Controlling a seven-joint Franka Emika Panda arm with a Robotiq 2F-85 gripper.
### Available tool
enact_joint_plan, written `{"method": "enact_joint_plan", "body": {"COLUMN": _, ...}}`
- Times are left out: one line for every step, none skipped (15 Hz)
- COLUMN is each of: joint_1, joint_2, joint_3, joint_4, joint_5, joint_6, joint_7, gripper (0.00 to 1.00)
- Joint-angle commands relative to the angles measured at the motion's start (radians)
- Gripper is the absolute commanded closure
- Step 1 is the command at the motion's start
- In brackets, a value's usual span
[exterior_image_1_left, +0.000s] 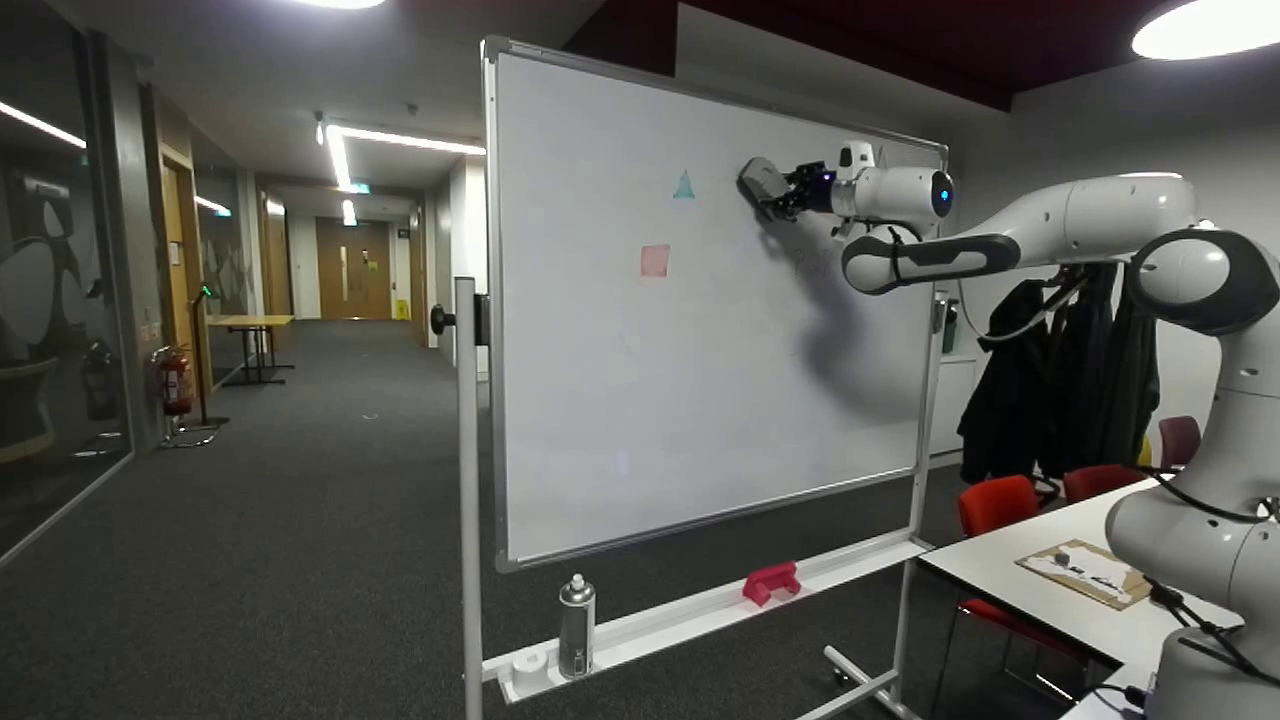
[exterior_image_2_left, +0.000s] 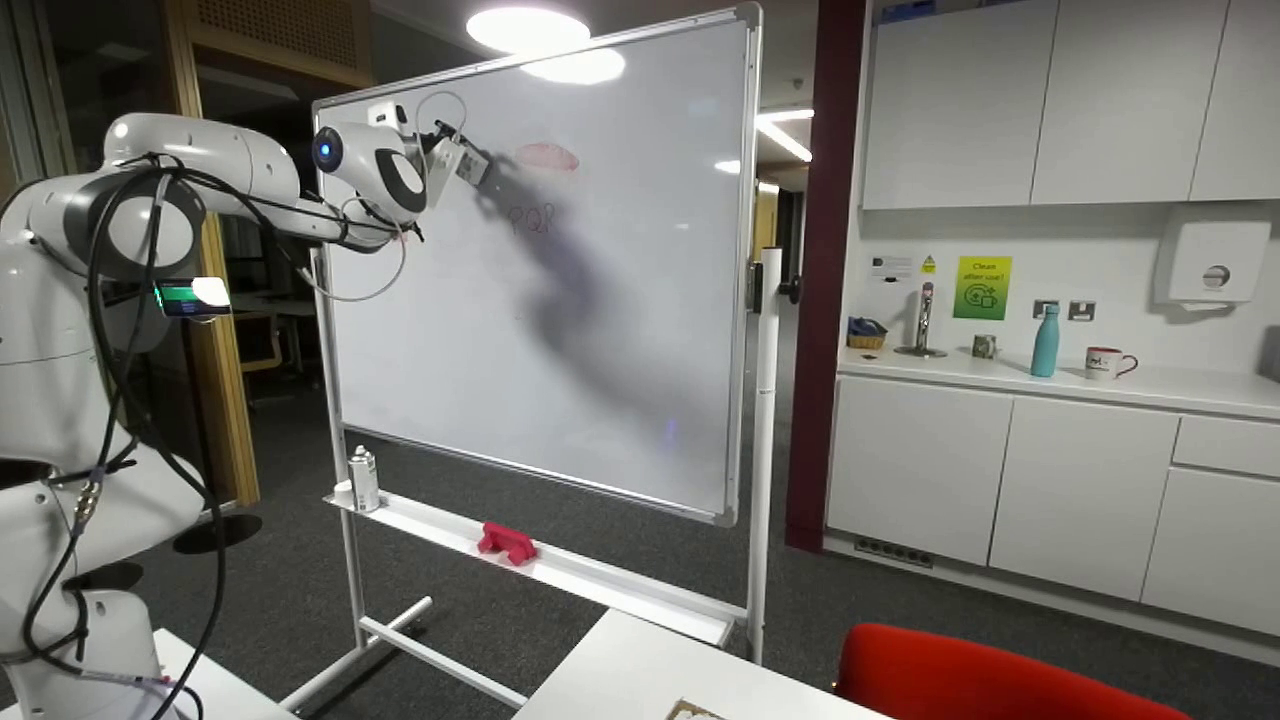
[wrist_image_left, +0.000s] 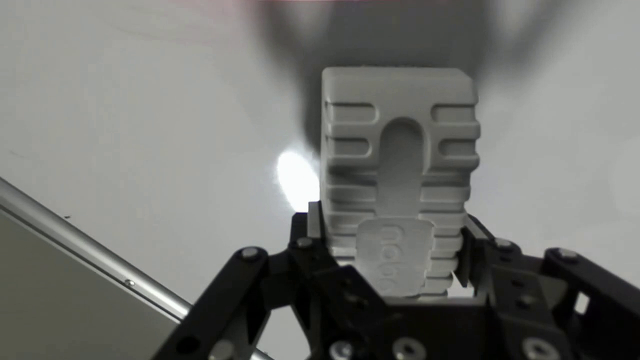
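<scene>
Eraser (wrist_image_left: 400, 190): grey and ribbed, high on the whiteboard (exterior_image_1_left: 600, 420); I cannot tell whether its far face touches the surface.
Claw (wrist_image_left: 393, 225): closed on the eraser as far as its width lets me, one finger along each long side in the wrist view. I judge the ribs give me purchase, and gripping by the sides leaves the face toward the whiteboard uncovered.
White roll (exterior_image_1_left: 530, 668): at the left end of the tray (exterior_image_1_left: 680, 620) in an exterior view, presumably parked there to be handy.
Spray can (exterior_image_1_left: 577, 630): upright just beside the roll, likely kept there for the same reason.
Pink square (exterior_image_1_left: 655, 261): drawn lower than the eraser and to its left.
Blue triangle (exterior_image_1_left: 684, 186): above the square, nearer to my claw.
Red block (exterior_image_1_left: 772, 583): on the tray, well below me; its use is unclear.
Letters PQR (exterior_image_2_left: 532, 218): under a pink oval (exterior_image_2_left: 547, 156), both right of the eraser in an exterior view, with my shadow falling across the letters.
Arm (exterior_image_1_left: 1060, 225): mine, in front of the whiteboard's right part, blocking sight of it.
Red chair (exterior_image_1_left: 998, 505): behind the table.
Table (exterior_image_1_left: 985, 560): carries a cardboard sheet (exterior_image_1_left: 1092, 592), close to my base.
</scene>
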Motion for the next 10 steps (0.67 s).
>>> {"method": "enact_joint_plan", "body": {"joint_1": -0.003, "joint_2": -0.053, "joint_3": -0.058, "joint_4": 0.031, "joint_5": 0.057, "joint_6": 0.030, "joint_7": 0.001, "gripper": 0.66}}
{"method": "enact_joint_plan", "body": {"joint_1": -0.003, "joint_2": -0.057, "joint_3": -0.065, "joint_4": 0.035, "joint_5": 0.067, "joint_6": 0.026, "joint_7": 0.002, "gripper": 0.66}}
{"method": "enact_joint_plan", "body": {"joint_1": -0.003, "joint_2": -0.060, "joint_3": -0.071, "joint_4": 0.037, "joint_5": 0.077, "joint_6": 0.023, "joint_7": 0.002, "gripper": 0.66}}
{"method": "enact_joint_plan", "body": {"joint_1": -0.003, "joint_2": -0.066, "joint_3": -0.076, "joint_4": 0.039, "joint_5": 0.086, "joint_6": 0.024, "joint_7": 0.001, "gripper": 0.66}}
{"method": "enact_joint_plan", "body": {"joint_1": -0.003, "joint_2": -0.070, "joint_3": -0.079, "joint_4": 0.039, "joint_5": 0.092, "joint_6": 0.024, "joint_7": -0.002, "gripper": 0.66}}
{"method": "enact_joint_plan", "body": {"joint_1": -0.004, "joint_2": -0.077, "joint_3": -0.079, "joint_4": 0.036, "joint_5": 0.096, "joint_6": 0.022, "joint_7": -0.003, "gripper": 0.66}}
{"method": "enact_joint_plan", "body": {"joint_1": -0.003, "joint_2": -0.081, "joint_3": -0.076, "joint_4": 0.031, "joint_5": 0.096, "joint_6": 0.015, "joint_7": -0.005, "gripper": 0.66}}
{"method": "enact_joint_plan", "body": {"joint_1": 0.186, "joint_2": -0.081, "joint_3": -0.260, "joint_4": 0.032, "joint_5": 0.078, "joint_6": 0.010, "joint_7": 0.001, "gripper": 0.66}}
{"method": "enact_joint_plan", "body": {"joint_1": 0.227, "joint_2": -0.082, "joint_3": -0.300, "joint_4": 0.025, "joint_5": 0.071, "joint_6": 0.011, "joint_7": -0.005, "gripper": 0.66}}
{"method": "enact_joint_plan", "body": {"joint_1": 0.114, "joint_2": -0.068, "joint_3": -0.167, "joint_4": 0.023, "joint_5": 0.074, "joint_6": -0.002, "joint_7": -0.030, "gripper": 0.66}}
